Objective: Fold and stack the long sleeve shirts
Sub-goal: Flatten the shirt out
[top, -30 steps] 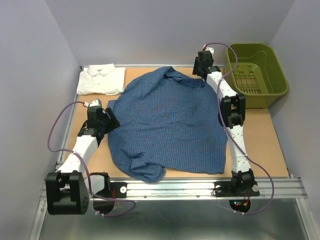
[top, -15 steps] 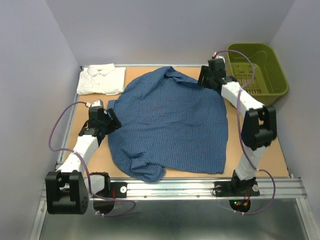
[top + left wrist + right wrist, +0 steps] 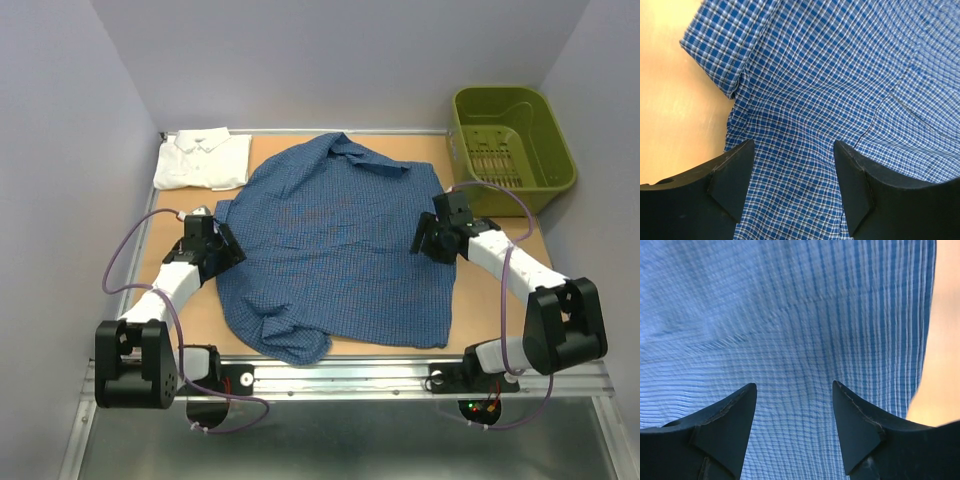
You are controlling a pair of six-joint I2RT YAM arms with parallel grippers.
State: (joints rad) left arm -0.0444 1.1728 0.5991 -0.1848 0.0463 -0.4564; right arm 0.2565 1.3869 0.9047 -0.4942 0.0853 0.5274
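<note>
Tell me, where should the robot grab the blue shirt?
Probably at its side edges, coming from above and outside: the blue shirt lies spread flat, so only borders give loose cloth. The left gripper hangs open over the left edge, the right gripper near the right.

The left gripper (image 3: 222,250) and the right gripper (image 3: 422,238) both hang low, angled inward toward each other, jaws spread wide

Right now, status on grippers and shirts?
Left gripper open at blue shirt, left edge. Right gripper open over right edge. White shirt folded, far left. Nothing blocking.
</note>
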